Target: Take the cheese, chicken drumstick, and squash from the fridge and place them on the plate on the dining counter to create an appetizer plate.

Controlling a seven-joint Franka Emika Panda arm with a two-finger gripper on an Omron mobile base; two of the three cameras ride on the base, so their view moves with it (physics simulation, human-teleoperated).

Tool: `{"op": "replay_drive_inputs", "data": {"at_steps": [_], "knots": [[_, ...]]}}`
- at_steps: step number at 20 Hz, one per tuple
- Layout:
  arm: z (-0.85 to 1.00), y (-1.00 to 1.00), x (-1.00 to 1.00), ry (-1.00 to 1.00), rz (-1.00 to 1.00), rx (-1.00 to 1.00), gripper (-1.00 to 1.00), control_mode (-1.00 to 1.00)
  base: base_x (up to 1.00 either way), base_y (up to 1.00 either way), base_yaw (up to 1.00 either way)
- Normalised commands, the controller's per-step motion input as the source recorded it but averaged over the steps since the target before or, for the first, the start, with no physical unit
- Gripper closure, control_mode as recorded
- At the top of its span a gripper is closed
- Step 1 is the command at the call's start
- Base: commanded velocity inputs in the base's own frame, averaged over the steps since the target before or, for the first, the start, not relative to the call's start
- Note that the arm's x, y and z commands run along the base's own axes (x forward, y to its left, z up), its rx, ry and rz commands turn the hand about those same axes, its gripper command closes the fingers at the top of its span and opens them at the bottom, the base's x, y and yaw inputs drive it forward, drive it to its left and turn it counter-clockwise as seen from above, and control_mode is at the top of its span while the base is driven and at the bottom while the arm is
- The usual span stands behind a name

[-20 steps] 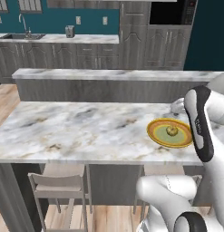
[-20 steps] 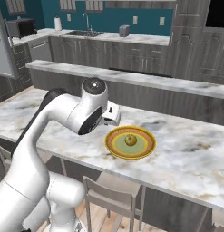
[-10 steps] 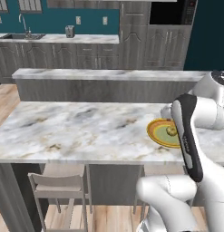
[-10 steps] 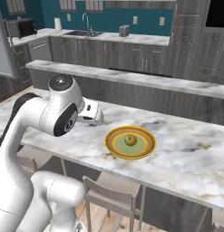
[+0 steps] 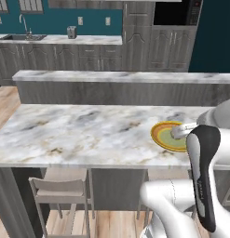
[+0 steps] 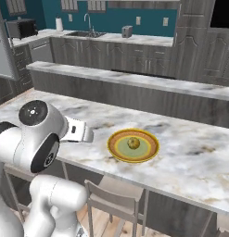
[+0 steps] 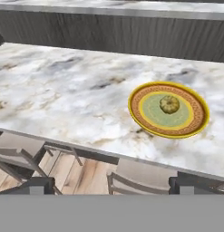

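The golden-yellow plate (image 6: pixel 133 145) with an orange-brown rim rests on the marble dining counter (image 6: pixel 194 155). The small yellow-green squash (image 6: pixel 133 143) lies at its greenish centre. In the hand view the plate (image 7: pixel 168 110) and squash (image 7: pixel 169 103) sit to the upper right, on the counter (image 7: pixel 63 90). My gripper (image 7: pixel 114 185) hangs open and empty off the counter's near edge, apart from the plate. In the left base view my arm covers part of the plate (image 5: pixel 164 135). Cheese and chicken drumstick are out of view.
Grey stools (image 6: pixel 116 196) (image 5: pixel 60 186) stand under the counter's near edge. A raised grey ledge (image 5: pixel 121 76) runs behind the marble top. The far counter has a sink (image 6: pixel 83 33) and dark cabinets. A tall pale grey fridge (image 6: pixel 2 51) stands at the left edge.
My arm has swung back and the hand has drawn away from beside the plate, toward the counter's near edge. The gripper stays open. The squash has not moved on the plate.
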Motion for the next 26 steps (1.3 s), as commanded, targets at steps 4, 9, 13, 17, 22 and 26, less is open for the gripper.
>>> {"op": "replay_drive_inputs", "data": {"at_steps": [4, 9, 13, 17, 22, 26], "knots": [[0.00, 0.46, -0.32, -0.12, 0.00, -0.05, -1.00, -1.00, 0.00, 0.00, 0.00], [0.00, 0.00, 0.00, 0.00, 0.00, 0.00, -1.00, 1.00, -0.09, 0.05, -0.01], [0.00, 0.00, 0.00, 0.00, 0.00, 0.00, -1.00, 1.00, -0.56, 0.33, 0.12], [0.00, 0.00, 0.00, 0.00, 0.00, 0.00, -1.00, 1.00, -0.38, 0.97, 0.41], [0.00, 0.00, 0.00, 0.00, 0.00, 0.00, -1.00, 1.00, -0.19, 1.00, 0.31], [0.00, 0.00, 0.00, 0.00, 0.00, 0.00, -1.00, 1.00, 0.01, 1.00, 0.11]]}}
